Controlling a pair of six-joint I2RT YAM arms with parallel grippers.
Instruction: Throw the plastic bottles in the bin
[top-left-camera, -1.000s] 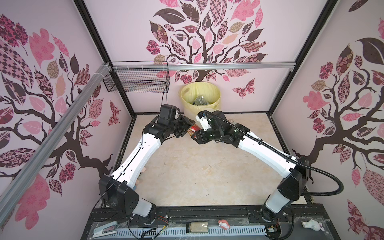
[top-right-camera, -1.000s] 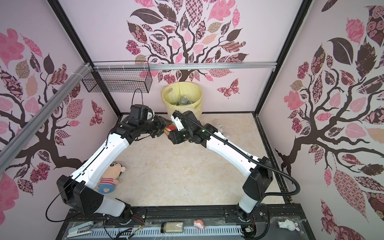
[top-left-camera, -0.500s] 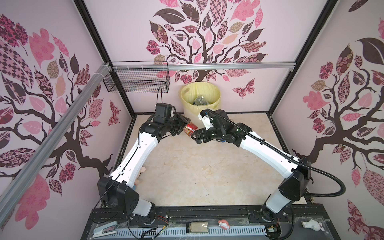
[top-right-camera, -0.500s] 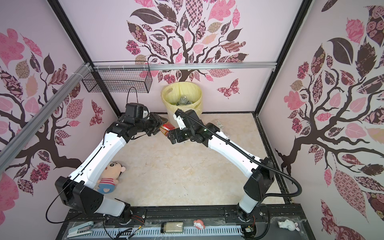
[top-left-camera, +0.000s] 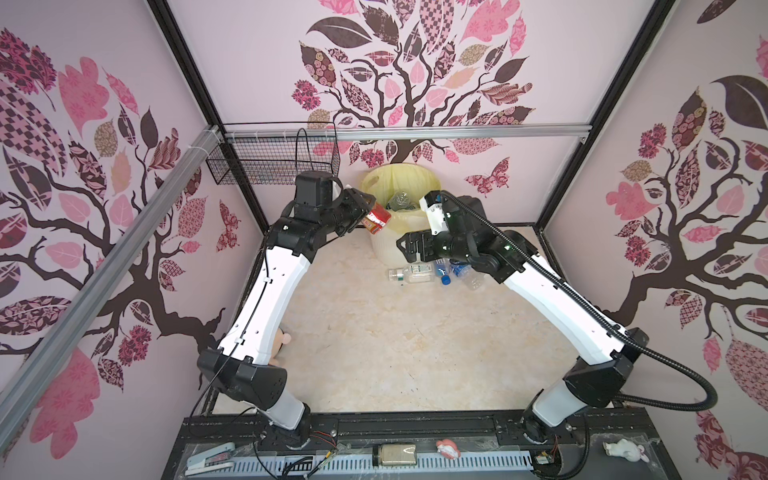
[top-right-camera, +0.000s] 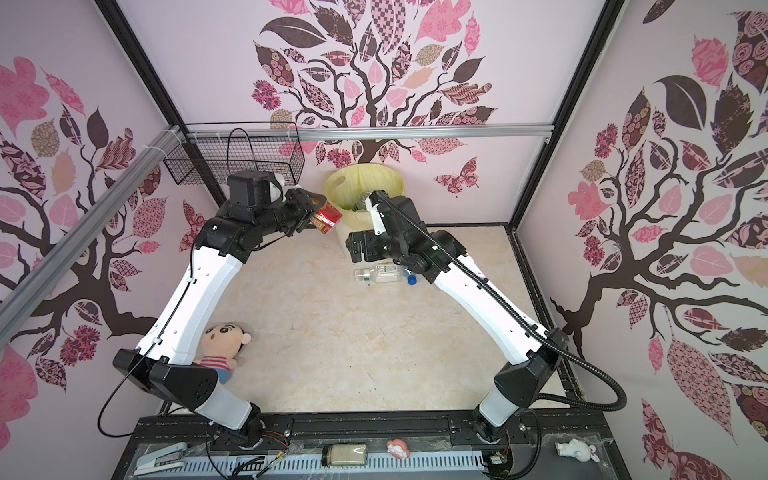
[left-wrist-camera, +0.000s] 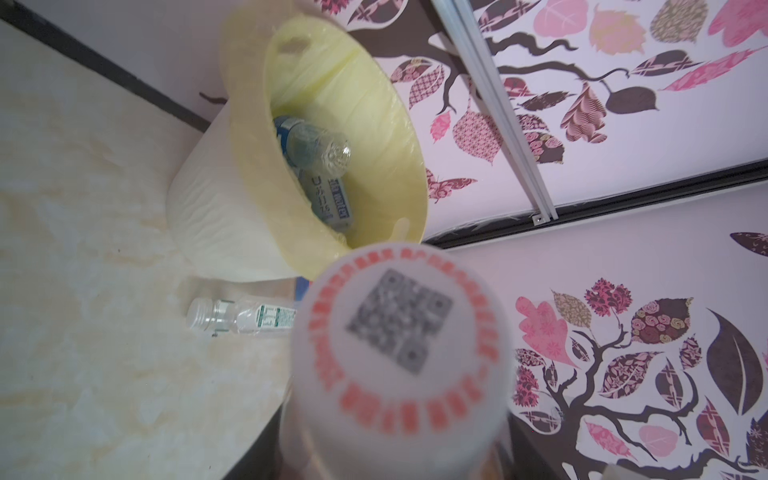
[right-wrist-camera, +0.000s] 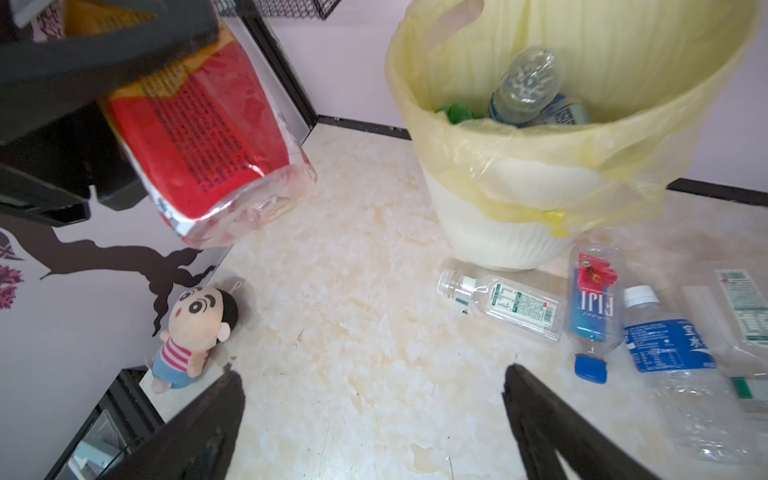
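Left hand (top-left-camera: 360, 206): clamped on the amber bottle (top-left-camera: 377, 216) with the red label. The bottle is raised off the surface (top-left-camera: 395, 340), tilted, just beside the left rim of the bin (top-left-camera: 384, 249). In the right wrist view, bottle and rim stand apart. In the left wrist view, the bottle's white round end (left-wrist-camera: 399, 332), printed with a square code and a ring of red characters, sits close and blurred.

Right hand (right-wrist-camera: 372, 378): fingers spread wide, nothing between them. It hangs on the near side of the bin, above loose bottles.

The bin is at the far middle of the surface by the far wall, with its yellow bag folded over the rim. Inside are a clear bottle (right-wrist-camera: 523, 83), a blue-labelled one under it, and something green.

Lying on the surface at the bin's near foot:
- green-labelled bottle (right-wrist-camera: 503, 305), whitish clear cap
- Fiji bottle (right-wrist-camera: 592, 307), blue cap
- blue-labelled bottle (right-wrist-camera: 665, 340), white cap
- more clear plastic further right, partly cut off

A plush doll (top-right-camera: 220, 345) lies near left, beside the left arm. A wire basket (top-left-camera: 270, 162) hangs far left.
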